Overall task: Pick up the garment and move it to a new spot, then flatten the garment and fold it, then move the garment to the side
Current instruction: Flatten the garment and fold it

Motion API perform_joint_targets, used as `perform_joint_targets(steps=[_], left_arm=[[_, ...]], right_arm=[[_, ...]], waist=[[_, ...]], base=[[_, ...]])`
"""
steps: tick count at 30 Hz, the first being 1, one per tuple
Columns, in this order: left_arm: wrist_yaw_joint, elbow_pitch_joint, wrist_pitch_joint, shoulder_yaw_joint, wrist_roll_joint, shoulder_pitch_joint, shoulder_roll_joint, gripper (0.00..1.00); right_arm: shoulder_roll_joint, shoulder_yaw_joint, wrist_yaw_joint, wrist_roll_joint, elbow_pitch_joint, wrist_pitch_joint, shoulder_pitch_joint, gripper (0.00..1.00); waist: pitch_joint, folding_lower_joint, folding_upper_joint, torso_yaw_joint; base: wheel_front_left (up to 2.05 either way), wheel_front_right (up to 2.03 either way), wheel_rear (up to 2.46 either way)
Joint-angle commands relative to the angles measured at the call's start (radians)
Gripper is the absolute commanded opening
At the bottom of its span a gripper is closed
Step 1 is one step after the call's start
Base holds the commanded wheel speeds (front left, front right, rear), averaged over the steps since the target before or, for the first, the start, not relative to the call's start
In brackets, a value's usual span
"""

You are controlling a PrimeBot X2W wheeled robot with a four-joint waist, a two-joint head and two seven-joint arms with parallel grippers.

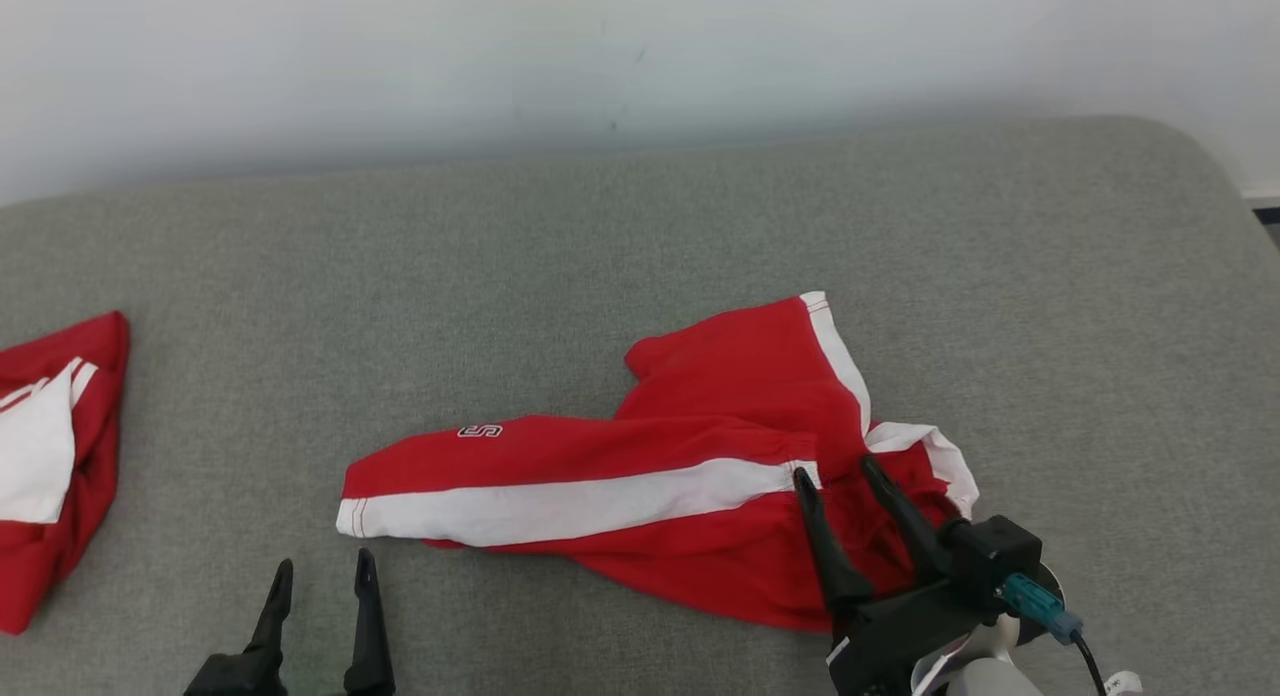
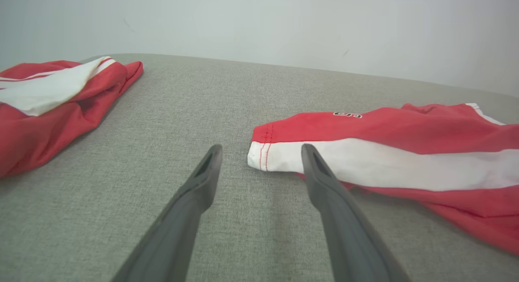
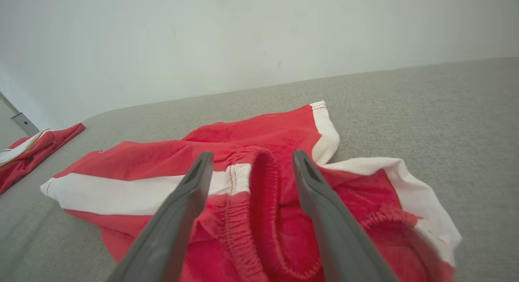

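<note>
Shorts (image 1: 650, 486) are lying crumpled w/ waistband (image 3: 267, 172) right at the right pincer (image 1: 834, 467) tips, hem (image 2: 259, 156) just ahead of the left pincer (image 1: 325, 560), both gaping empty, so flattening/folding/moving aside are prob all waiting.

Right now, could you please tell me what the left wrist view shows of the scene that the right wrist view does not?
Left wrist view's own: the open left gripper, fingertips near the stitched leg hem of the red shorts.
Right wrist view's own: the open right gripper over the gathered elastic waistband and the shorts' open waist.
Shared: the shorts' white side stripe, the other red-and-white garment off to the side, the grey padded surface and the pale wall.
</note>
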Motion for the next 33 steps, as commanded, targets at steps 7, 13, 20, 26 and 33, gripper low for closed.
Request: perform_joint_targets(steps=[7, 13, 20, 26, 33], left_arm=[[0.012, 0.004, -0.003, -0.019, -0.018, -0.027, 0.000, 1.00], [0.016, 0.004, -0.003, -0.017, -0.022, -0.030, 0.000, 1.00], [0.014, 0.004, -0.003, -0.006, -0.029, -0.039, 0.000, 1.00], [-0.018, 0.033, -0.003, 0.005, -0.068, -0.046, 0.000, 1.00], [-0.070, 0.044, -0.003, -0.017, -0.133, -0.081, 0.000, 1.00]], right_arm=[[-0.017, 0.039, -0.002, 0.040, 0.032, 0.000, -0.042, 0.52], [-0.026, 0.056, -0.002, 0.066, 0.053, 0.000, -0.050, 0.39], [-0.041, 0.054, -0.002, 0.082, 0.023, 0.000, -0.045, 0.00], [-0.083, 0.016, -0.002, 0.097, -0.021, 0.000, -0.001, 0.00], [-0.103, 0.027, -0.002, 0.106, -0.043, 0.000, 0.016, 0.00]], waist=[[0.051, -0.0001, -0.0001, 0.031], [0.055, -0.0001, -0.0001, 0.037], [0.056, -0.0001, -0.0001, 0.030], [0.059, -0.0001, -0.0001, -0.007], [0.074, -0.0001, -0.0001, -0.050]], base=[[0.00, 0.00, 0.00], [0.00, 0.00, 0.00], [0.00, 0.00, 0.00], [0.00, 0.00, 0.00], [0.00, 0.00, 0.00]])
